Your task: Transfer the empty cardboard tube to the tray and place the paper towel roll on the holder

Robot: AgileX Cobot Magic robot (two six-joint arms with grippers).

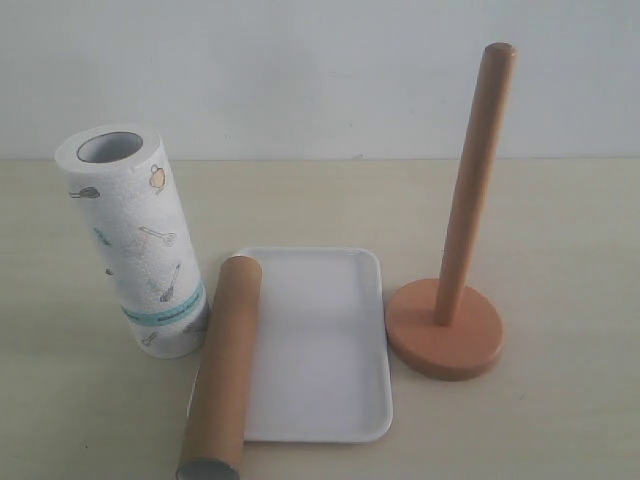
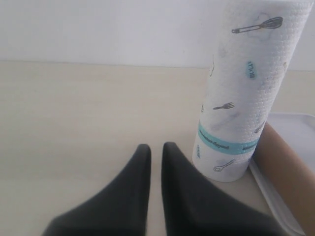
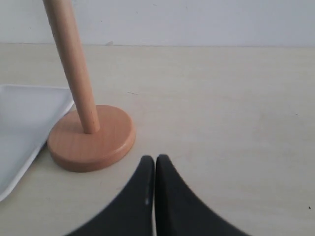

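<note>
The paper towel roll point(image 1: 140, 240) stands upright at the left, teal band near its foot. The empty cardboard tube point(image 1: 222, 370) lies lengthwise along the left rim of the white tray point(image 1: 378, 300), with its grey open end toward the front edge. The wooden holder point(image 1: 445, 335) stands right of the tray, its post bare. No gripper shows in the exterior view. My left gripper point(image 2: 156, 147) is well above the table, short of the roll point(image 2: 241, 88) and to its left, its fingers nearly together and holding nothing. My right gripper point(image 3: 155, 160) is shut and empty, high over the table and well short of the holder's base point(image 3: 93, 137).
A pale wall runs along the table's far edge behind everything. Past the roll, the left wrist view catches the tube point(image 2: 288, 167) and a corner of the tray point(image 2: 295, 125). The tray's edge point(image 3: 24, 118) shows beside the holder in the right wrist view.
</note>
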